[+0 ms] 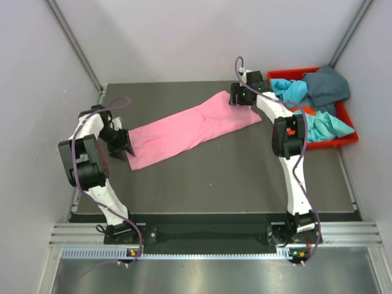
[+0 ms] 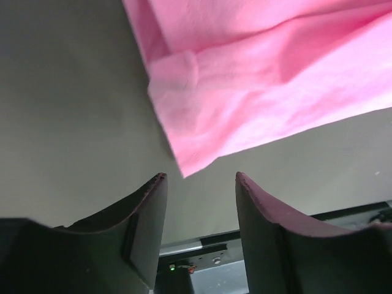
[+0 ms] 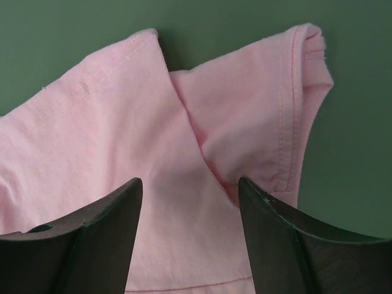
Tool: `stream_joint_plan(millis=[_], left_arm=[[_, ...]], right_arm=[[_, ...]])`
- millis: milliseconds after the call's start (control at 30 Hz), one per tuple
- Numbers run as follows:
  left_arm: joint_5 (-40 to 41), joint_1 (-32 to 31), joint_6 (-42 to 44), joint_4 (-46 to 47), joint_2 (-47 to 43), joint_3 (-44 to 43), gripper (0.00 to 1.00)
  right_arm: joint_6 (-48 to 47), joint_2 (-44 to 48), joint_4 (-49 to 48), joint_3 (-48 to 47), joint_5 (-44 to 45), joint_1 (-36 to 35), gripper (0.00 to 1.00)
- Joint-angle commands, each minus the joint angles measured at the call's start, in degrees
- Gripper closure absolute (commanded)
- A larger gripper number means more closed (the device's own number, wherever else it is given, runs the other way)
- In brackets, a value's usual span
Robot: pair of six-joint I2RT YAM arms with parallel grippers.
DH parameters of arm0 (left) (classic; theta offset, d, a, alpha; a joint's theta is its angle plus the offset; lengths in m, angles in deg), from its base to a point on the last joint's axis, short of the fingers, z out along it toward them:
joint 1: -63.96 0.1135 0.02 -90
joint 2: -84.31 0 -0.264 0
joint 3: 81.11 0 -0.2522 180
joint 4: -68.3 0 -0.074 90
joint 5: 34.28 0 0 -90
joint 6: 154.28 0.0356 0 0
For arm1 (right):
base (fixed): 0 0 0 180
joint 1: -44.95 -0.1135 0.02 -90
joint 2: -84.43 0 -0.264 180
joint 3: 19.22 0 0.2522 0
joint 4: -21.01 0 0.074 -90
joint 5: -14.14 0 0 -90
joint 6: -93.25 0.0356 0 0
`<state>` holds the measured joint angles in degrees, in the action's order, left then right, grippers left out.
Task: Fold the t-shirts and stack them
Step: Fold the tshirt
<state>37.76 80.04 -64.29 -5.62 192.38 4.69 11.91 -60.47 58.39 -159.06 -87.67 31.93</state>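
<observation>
A bright pink t-shirt (image 1: 190,127) lies folded lengthwise in a long strip across the dark table, slanting from near left to far right. My left gripper (image 1: 122,146) is open just off its near-left corner (image 2: 190,165), with nothing between the fingers. My right gripper (image 1: 240,98) is open above the far-right end, over the sleeve fold (image 3: 245,135); the cloth lies below, not pinched. Turquoise (image 1: 291,89), dark teal-grey (image 1: 327,86) and orange (image 1: 304,111) shirts lie crumpled in the red bin.
The red plastic bin (image 1: 343,142) stands at the table's far right, close beside my right arm. The table's front edge and metal rail (image 2: 202,245) show past my left fingers. Grey walls close in the left, back and right.
</observation>
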Motion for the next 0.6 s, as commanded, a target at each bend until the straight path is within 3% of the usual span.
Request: stream_joint_plan(millis=[0,67,267,567], left_arm=[[3.80,0.01,0.19,-2.24,-6.98,0.46,0.46],[2.58,0.01,0.19,-2.42,-8.48,0.20,0.46],[-4.98,-1.57,-2.01,-2.24,-10.25,-0.33,0.59],[-8.32,-3.95,-2.80,0.48,-2.53,-1.81,0.71]], right_arm=[[-1.11,6.81,-1.82,-0.22,1.18,-0.70,0.36],[-0.58,10.07,-1.73,2.23,1.35,-0.69,0.35],[1.09,18.07,-1.12,11.37,0.04,-0.43,0.35],[4.08,24.93,-1.20,26.32,-3.57,-0.26,0.36]])
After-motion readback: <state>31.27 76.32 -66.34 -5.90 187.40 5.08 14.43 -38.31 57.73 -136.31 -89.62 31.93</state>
